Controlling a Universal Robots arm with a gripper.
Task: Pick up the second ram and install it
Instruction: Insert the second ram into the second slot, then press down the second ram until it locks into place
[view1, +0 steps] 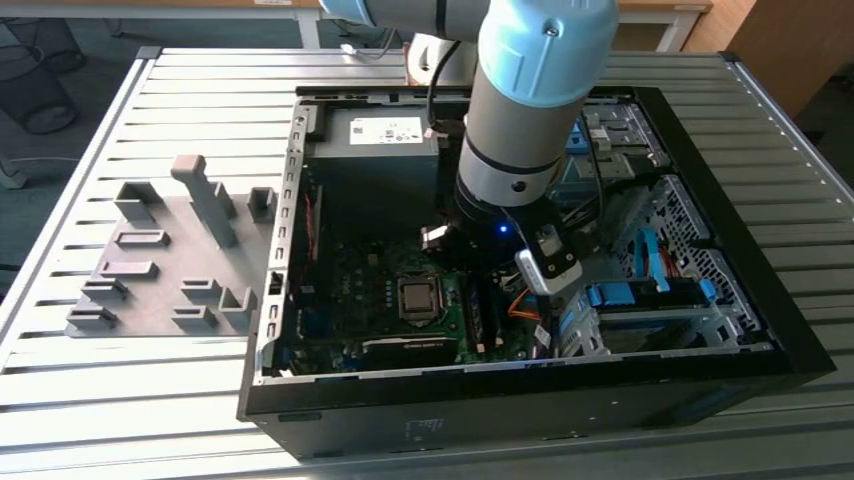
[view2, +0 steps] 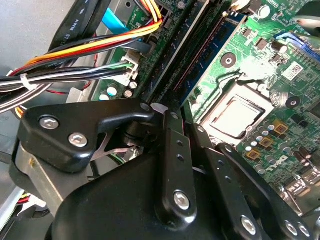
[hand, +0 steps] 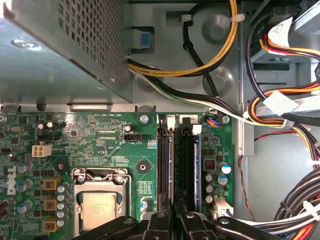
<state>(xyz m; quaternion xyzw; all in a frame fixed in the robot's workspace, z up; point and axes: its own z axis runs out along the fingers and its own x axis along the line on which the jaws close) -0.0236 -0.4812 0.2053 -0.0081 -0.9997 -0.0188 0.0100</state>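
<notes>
Tool (hand: 173, 216) is sitting low over the memory slots in the first wrist view. We're seeing its fingers (hand: 160, 220) drawn close together on either side of a thin pale edge. We're taking that edge for the second ram (hand: 171, 170), seen edge-on and standing along its slot on the motherboard (hand: 100, 135). So we're calling the tool pinched on the stick, though the contact itself is hiding under the black links.

Over in the exterior view, the arm (view1: 534, 90) is reaching straight down into the open case (view1: 534, 400). The grey holder (view1: 174, 250) is lying out on the surface (view1: 134, 400), towards the exterior view's left, and we're spotting no stick on it. We're reading the pick-up as done and the carry as done too.

One slot further from the processor socket (hand: 100, 207), another stick (hand: 197, 170) with a bluish edge is already standing in place, just beside ours.

We're judging the work to be deep in the install step, with the ram lined up with its slot, or already in it. We're not able to tell whether it is pushed fully home, or whether the white clips at the slot's end are gripping it. We're counting seating and release as not yet confirmed.
</notes>
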